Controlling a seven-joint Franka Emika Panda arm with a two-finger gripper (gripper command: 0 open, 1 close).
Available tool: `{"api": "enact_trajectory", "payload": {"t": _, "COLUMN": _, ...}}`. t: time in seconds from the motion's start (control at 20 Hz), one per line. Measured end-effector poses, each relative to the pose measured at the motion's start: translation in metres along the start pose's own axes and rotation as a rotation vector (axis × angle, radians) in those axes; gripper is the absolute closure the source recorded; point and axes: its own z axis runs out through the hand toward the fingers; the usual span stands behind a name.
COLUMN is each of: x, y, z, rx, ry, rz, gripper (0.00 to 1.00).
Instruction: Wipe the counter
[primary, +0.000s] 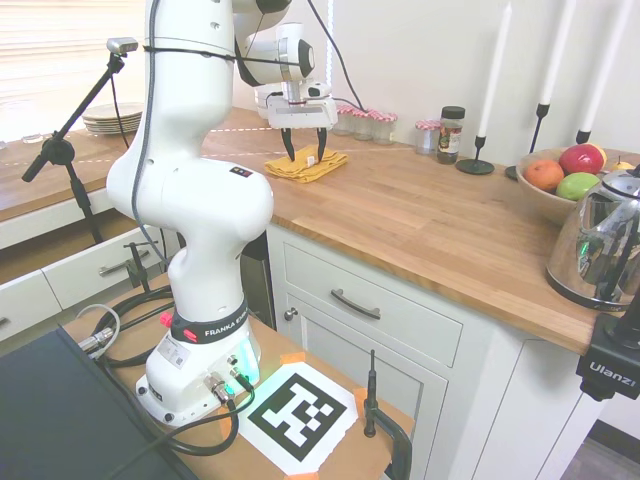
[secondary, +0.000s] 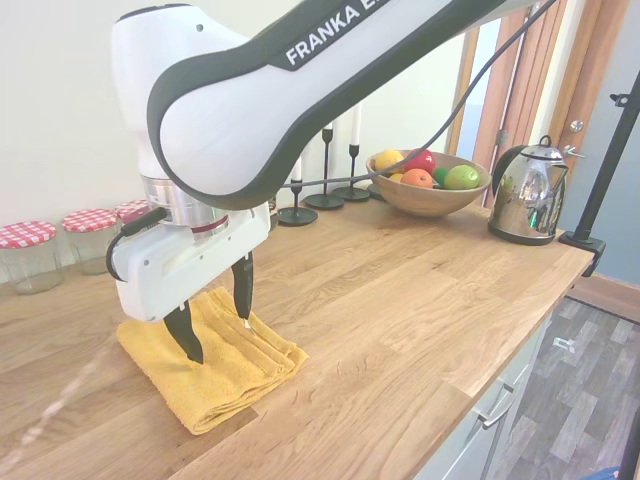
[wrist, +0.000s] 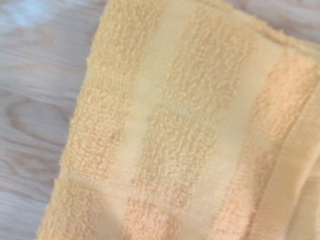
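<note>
A folded yellow towel (primary: 307, 165) (secondary: 215, 365) lies flat on the long brown wooden counter (primary: 430, 225) (secondary: 400, 300). My gripper (primary: 304, 151) (secondary: 216, 327) hangs straight above the towel, open, its black fingertips (secondary: 187, 343) just over the cloth with nothing between them. In the wrist view the towel (wrist: 185, 130) fills most of the picture, with bare wood grain beside it.
Several red-lidded jars (secondary: 30, 255) (primary: 370, 124) stand along the wall behind the towel. Further along are a spice jar (primary: 451, 134), black candlesticks (primary: 478, 150), a fruit bowl (primary: 560, 185) (secondary: 425, 185) and a steel kettle (primary: 600, 245) (secondary: 527, 195). Plates (primary: 112, 120) sit far back.
</note>
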Motion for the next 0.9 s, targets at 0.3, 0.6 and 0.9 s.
{"api": "enact_trajectory", "payload": {"t": 0.3, "x": 0.000, "y": -0.003, "z": 0.012, "rx": -0.003, "ry": -0.004, "rz": -0.003, "gripper": 0.00}}
{"api": "enact_trajectory", "payload": {"t": 0.6, "x": 0.000, "y": -0.003, "z": 0.013, "rx": -0.003, "ry": -0.003, "rz": -0.003, "gripper": 0.00}}
{"api": "enact_trajectory", "payload": {"t": 0.9, "x": -0.004, "y": -0.004, "z": 0.016, "rx": 0.007, "ry": 0.005, "rz": 0.001, "gripper": 1.00}}
